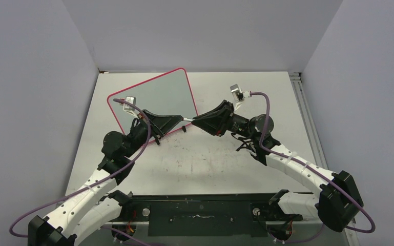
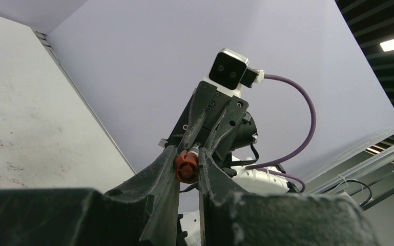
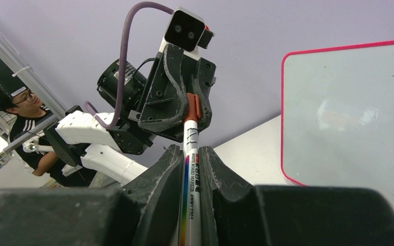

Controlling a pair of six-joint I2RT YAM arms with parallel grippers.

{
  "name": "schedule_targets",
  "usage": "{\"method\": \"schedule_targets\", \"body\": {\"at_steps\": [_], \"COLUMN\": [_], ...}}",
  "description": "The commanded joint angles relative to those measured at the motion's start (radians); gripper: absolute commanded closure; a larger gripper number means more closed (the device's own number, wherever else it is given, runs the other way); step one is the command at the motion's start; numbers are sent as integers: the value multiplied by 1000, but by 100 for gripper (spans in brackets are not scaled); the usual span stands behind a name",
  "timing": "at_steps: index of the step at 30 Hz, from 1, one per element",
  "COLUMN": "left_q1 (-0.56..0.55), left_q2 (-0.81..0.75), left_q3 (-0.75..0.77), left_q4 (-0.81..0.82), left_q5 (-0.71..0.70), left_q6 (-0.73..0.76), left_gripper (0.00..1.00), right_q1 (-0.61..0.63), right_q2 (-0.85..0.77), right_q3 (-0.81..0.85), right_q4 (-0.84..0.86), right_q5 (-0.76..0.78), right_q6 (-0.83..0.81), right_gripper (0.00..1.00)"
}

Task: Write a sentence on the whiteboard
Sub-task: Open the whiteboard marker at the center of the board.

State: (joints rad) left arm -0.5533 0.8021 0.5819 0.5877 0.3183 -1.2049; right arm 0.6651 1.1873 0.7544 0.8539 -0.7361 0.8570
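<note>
- Marker [image 3: 191, 169]: barrel clamped in your right gripper [image 3: 190, 151].
- Cap [image 2: 187, 166]: your left gripper [image 2: 187, 156] is closed on it, nose to nose with the right.
- Whiteboard [image 1: 156, 97]: stands rear left, behind the left arm; its face looks blank.
- Risk: an off-axis pull could twist the marker in its grip or fling the cap.

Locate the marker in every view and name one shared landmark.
Top external: marker at centre, bridging both arms' jaws.
Left wrist: marker lower centre, red cap end-on between the jaws.
Right wrist: marker bottom centre, barrel rising from the jaws.
Shared landmark: scuffed white tabletop.
</note>
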Motion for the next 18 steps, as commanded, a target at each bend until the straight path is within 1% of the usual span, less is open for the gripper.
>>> {"method": "schedule_targets", "body": {"at_steps": [1, 11, 14, 18], "left_q1": [3, 36, 62, 101], "left_q2": [-13, -92, -107, -119], "left_q3": [6, -14, -19, -51], "left_q4": [55, 17, -2, 53], "left_q5": [-14, -87, -79, -68], "left_q6": [11, 26, 17, -36], "left_gripper": [100, 100, 100, 100], "right_q1": [12, 14, 14, 14], "right_q2": [-20, -38, -40, -43], "right_q3": [8, -6, -4, -10], "right_q4": [17, 1, -4, -4], "right_q5": [18, 35, 38, 48], "right_q6": [-40, -53, -57, -60], "right_gripper": [95, 95, 95, 95]}}
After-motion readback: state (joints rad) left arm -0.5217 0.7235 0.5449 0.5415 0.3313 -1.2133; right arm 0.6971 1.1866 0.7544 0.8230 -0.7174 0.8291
